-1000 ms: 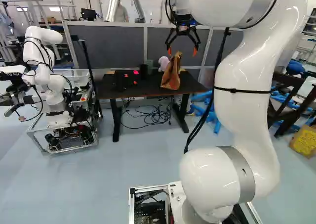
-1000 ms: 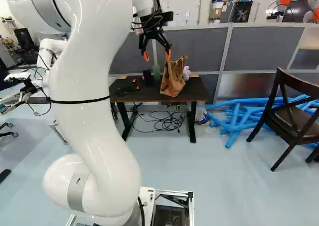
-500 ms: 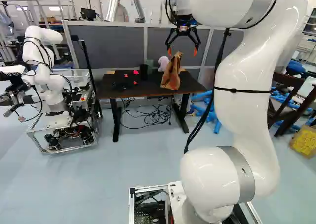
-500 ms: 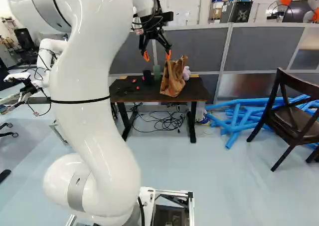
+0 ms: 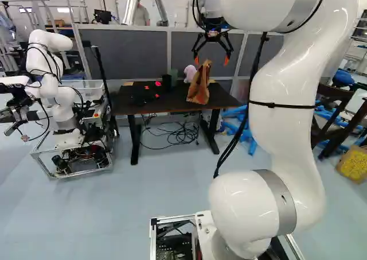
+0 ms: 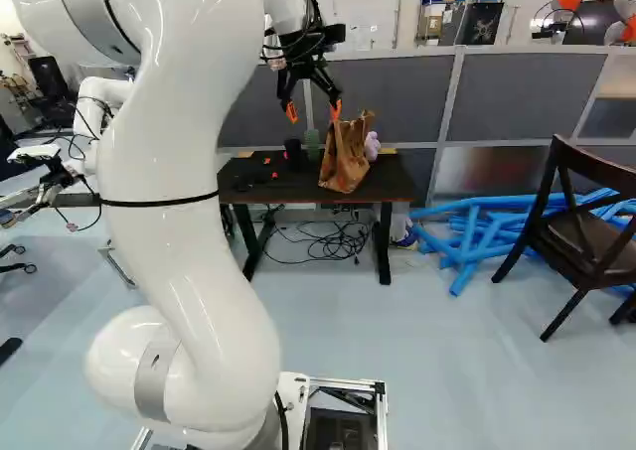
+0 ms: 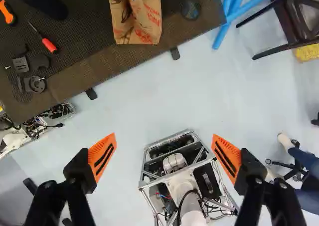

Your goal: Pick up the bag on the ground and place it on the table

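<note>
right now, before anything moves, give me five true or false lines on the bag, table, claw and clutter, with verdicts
1. The paper bag is on the table. True.
2. The claw is open. True.
3. The claw is gripping the paper bag. False: the claw is empty.
4. The blue tubes lie on the table. False: the blue tubes are on the floor.
5. A red-handled screwdriver lies on the table. True.
</note>
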Tool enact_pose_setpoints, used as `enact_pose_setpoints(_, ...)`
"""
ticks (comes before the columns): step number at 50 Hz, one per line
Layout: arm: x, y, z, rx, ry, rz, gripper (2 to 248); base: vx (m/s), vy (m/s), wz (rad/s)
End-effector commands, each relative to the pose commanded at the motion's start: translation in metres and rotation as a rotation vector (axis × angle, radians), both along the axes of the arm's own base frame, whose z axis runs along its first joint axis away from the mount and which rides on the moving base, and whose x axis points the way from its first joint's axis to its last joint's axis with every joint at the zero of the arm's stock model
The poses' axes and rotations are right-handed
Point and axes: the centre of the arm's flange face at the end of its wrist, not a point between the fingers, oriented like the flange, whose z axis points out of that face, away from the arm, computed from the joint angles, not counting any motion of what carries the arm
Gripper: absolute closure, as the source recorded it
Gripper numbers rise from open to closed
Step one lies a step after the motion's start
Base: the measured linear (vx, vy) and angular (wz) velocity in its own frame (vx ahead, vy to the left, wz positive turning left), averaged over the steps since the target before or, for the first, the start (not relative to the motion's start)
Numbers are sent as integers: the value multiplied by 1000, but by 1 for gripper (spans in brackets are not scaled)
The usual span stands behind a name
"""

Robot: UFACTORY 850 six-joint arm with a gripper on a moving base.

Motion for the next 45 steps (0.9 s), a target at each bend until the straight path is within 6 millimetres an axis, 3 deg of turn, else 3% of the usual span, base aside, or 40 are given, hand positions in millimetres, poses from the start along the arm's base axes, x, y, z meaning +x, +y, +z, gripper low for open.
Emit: enact_pose_setpoints(45,-9,4,-36,10,-105,66,3,0,0,0)
